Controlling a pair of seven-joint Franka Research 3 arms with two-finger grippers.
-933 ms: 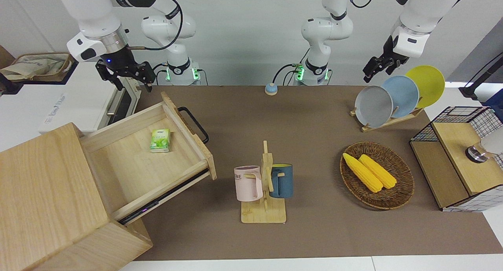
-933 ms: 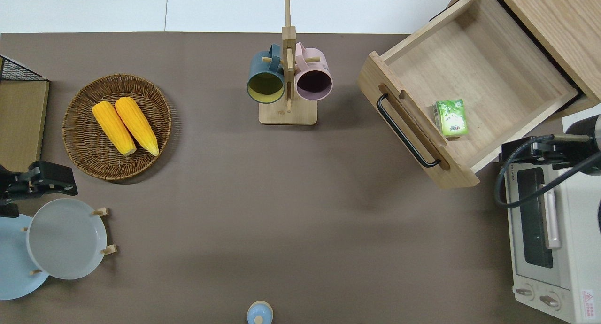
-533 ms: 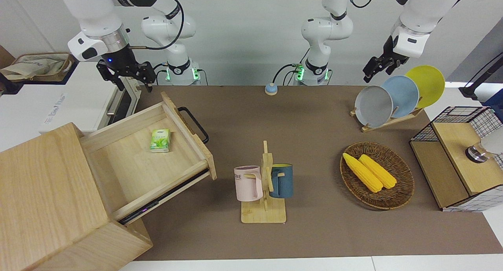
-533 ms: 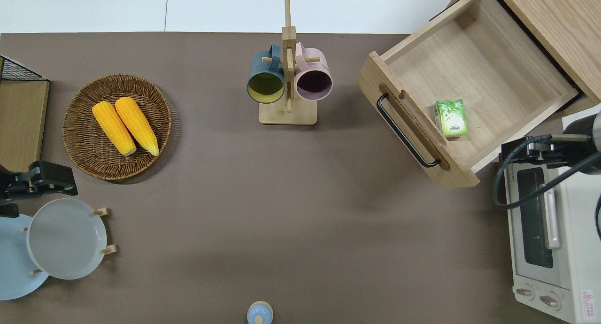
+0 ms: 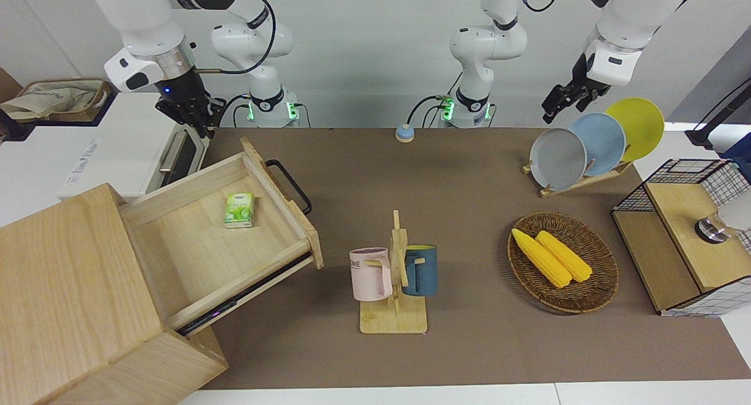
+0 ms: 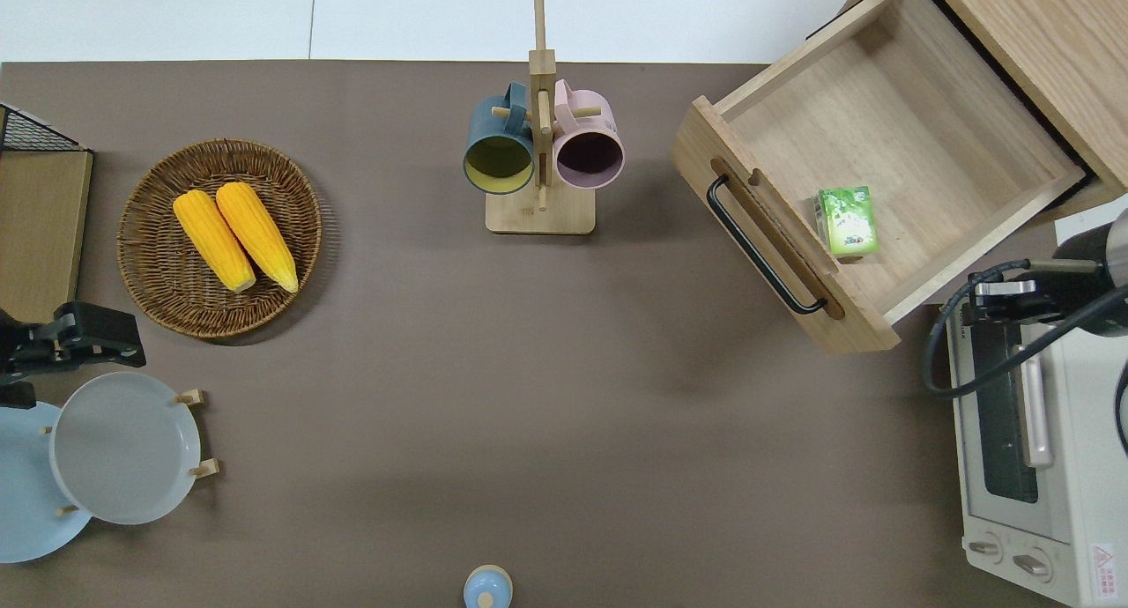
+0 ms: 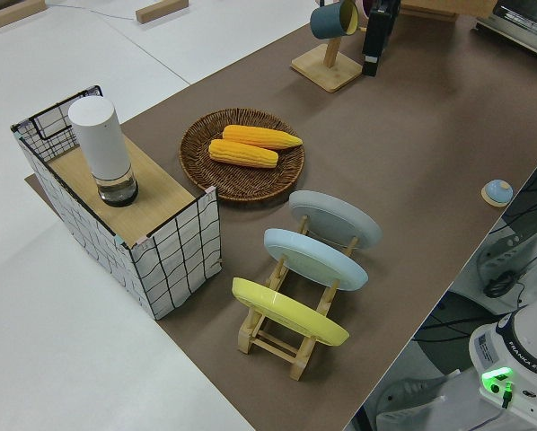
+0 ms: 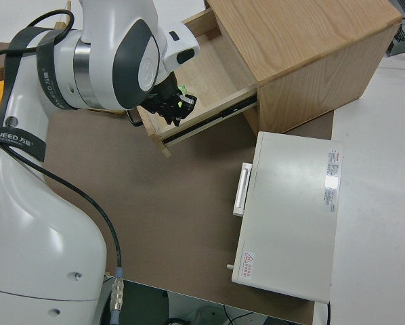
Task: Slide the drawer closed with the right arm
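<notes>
The light-wood drawer (image 5: 199, 240) stands pulled far out of the pale wooden cabinet (image 5: 64, 299), its black bar handle (image 5: 288, 186) facing the table's middle. A small green box (image 5: 239, 209) lies inside it. In the overhead view the drawer (image 6: 925, 150) and handle (image 6: 763, 245) show too. My right gripper (image 5: 196, 118) hangs in the air over the toaster oven's corner closest to the drawer (image 6: 998, 296), apart from the handle. It also shows in the right side view (image 8: 170, 108). The left arm with its gripper (image 5: 562, 103) is parked.
A white toaster oven (image 6: 1031, 432) stands beside the drawer, nearer to the robots. A mug rack (image 5: 394, 276) with two mugs stands mid-table. A wicker basket (image 5: 604, 276) with corn, a plate rack (image 5: 592, 141) and a wire-mesh box (image 5: 686, 235) are toward the left arm's end.
My right gripper has been closing and now looks narrow from the front; it shifted slightly. The drawer, the green box and the left arm have not moved.
</notes>
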